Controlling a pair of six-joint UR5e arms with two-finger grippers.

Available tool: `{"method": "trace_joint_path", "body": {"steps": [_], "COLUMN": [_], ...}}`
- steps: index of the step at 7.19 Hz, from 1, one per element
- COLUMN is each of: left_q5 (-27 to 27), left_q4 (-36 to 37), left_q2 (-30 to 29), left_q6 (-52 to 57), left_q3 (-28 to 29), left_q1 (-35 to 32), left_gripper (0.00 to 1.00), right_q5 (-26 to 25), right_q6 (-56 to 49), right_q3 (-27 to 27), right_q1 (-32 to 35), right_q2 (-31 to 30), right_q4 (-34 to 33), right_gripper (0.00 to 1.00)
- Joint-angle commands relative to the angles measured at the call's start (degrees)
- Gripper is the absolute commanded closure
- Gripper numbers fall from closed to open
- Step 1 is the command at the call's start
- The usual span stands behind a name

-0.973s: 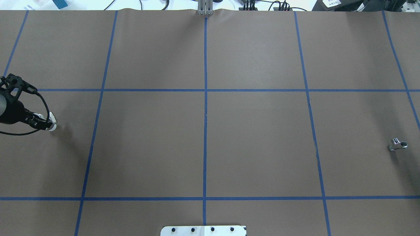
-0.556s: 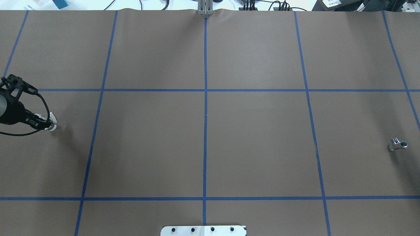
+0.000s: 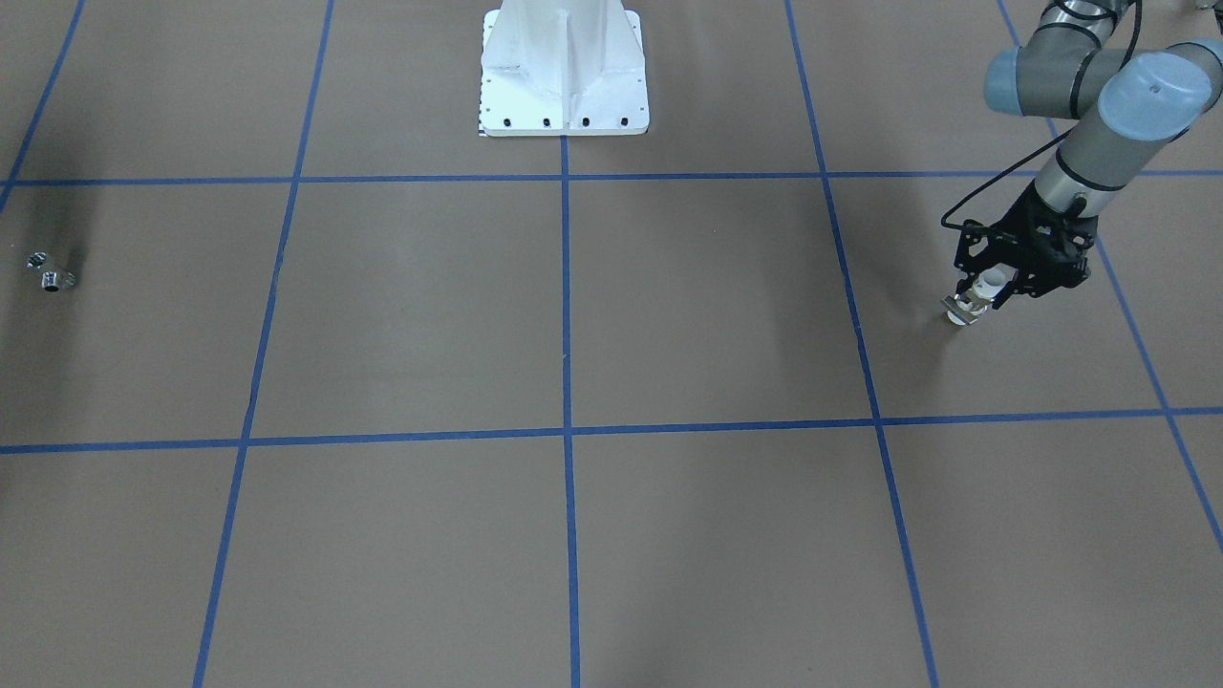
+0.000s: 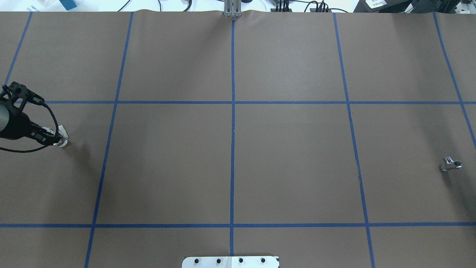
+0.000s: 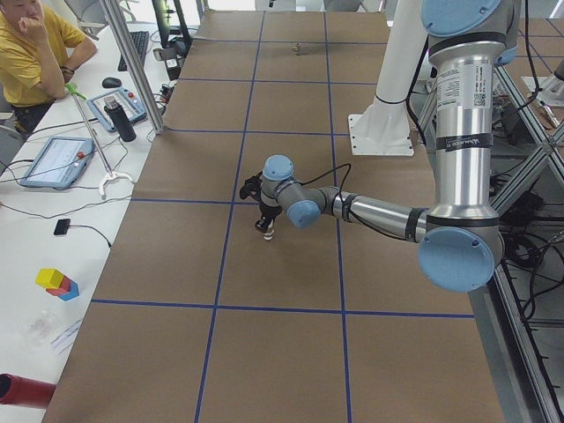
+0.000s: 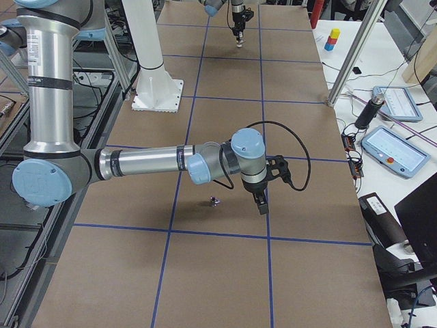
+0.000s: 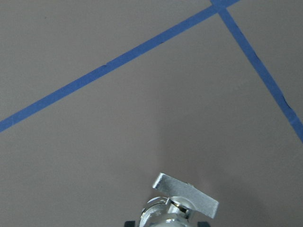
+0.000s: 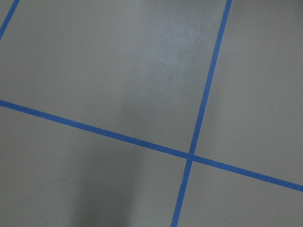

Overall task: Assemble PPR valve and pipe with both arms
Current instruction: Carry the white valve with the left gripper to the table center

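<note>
1. At the robot's left end of the table, the left gripper is clamped on the PPR valve. Its black fingers pinch the white body from either side. The left wrist view shows the flat metal lever jutting out past the tips.
2. Whether the valve hangs clear of the brown table cover or touches it, I cannot tell. In the overhead view its shadow lies close beside it.
3. The pipe, a small shiny metal fitting, lies loose on the cover at the opposite end, well apart from the valve.
4. The right gripper shows only in the right side view, held high and beside the pipe rather than over it. From there I cannot tell whether its fingers are spread or closed. The right wrist view shows only cover and blue tape.
5. The step in hand looks like the pickup stage: the valve is secured and the pipe is not yet taken.
6. The next move likely calls for the left arm to carry the valve toward the middle. The right arm should grip the pipe so that one opening is left free. Both arms can then line up the axes for joining.
</note>
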Motion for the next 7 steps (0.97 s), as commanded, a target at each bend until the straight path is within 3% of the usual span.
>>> {"method": "trace_joint_path", "body": {"steps": [1,4,6,7], "left_q5": [0.0,4.2,10.3,11.2], "left_q4": [1.1,10.6,27.4,30.6], "left_q2": [-4.8,-17.9,-33.3,-38.9], "left_q6": [-6.0,-18.5,-30.5,-34.7], "left_q3": [-0.7,-0.4,0.0,2.0], "left_q1": [0.5,9.1,18.3,21.3], "left_gripper": [1.00,1.00,1.00,1.00], "right_q5": [0.0,0.0,-0.1,-0.1], "right_q6": [-0.1,-0.2,-0.2,-0.2], "right_q3": [-0.1,-0.1,-0.2,-0.4], "right_q1": [0.0,0.0,0.0,0.0], "right_q2": [0.0,-0.1,-0.1,-0.1], "right_q4": [0.1,0.1,0.1,0.2], "right_gripper": [0.00,0.00,0.00,0.00]}}
